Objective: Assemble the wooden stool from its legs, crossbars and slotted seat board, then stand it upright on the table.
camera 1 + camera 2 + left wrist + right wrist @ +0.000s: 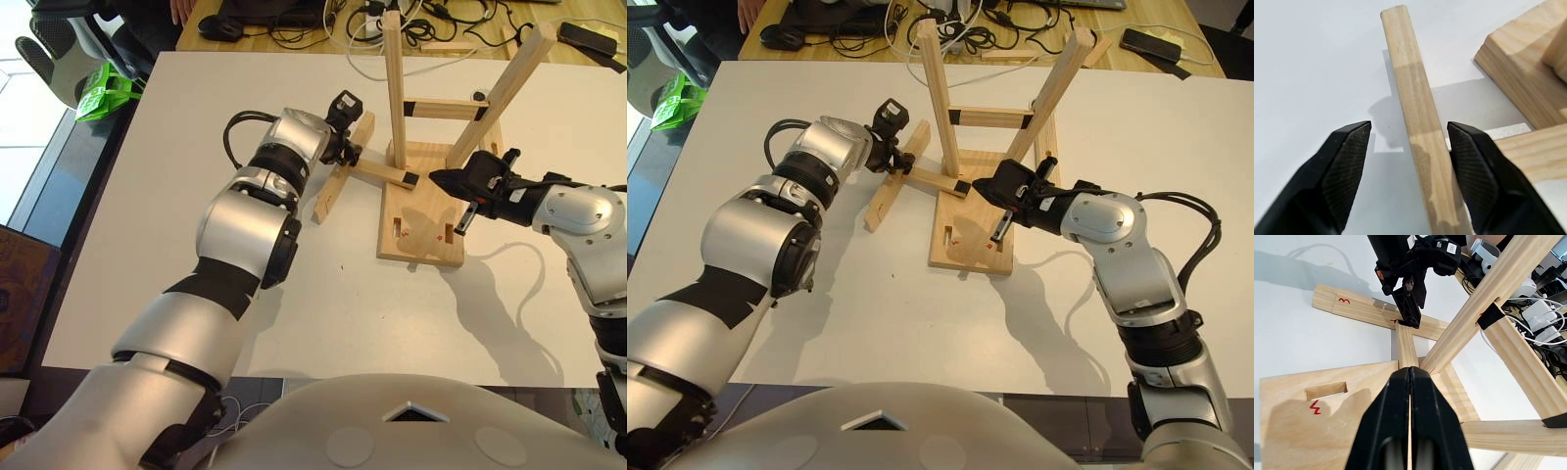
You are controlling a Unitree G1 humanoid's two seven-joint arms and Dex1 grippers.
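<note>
- While the seat board lies flat on the table, the slots near its front edge are empty, so raising a third leg looks like the step in hand.
- Just above the board, the right gripper has its fingers pressed together on nothing. Its tip is at the end of the low crossbar, though it is hard to tell whether it touches.
- Beyond, the loose leg lies on the table beside the board, joined to that crossbar. The left gripper straddles it, fingers spread and not yet clamped.
- To do this well, close squarely on the leg's flat faces near the joint. Then lift slowly so the crossbar stays seated.
- Farthest, two upright legs stand in the board, tied by an upper crossbar.
</note>
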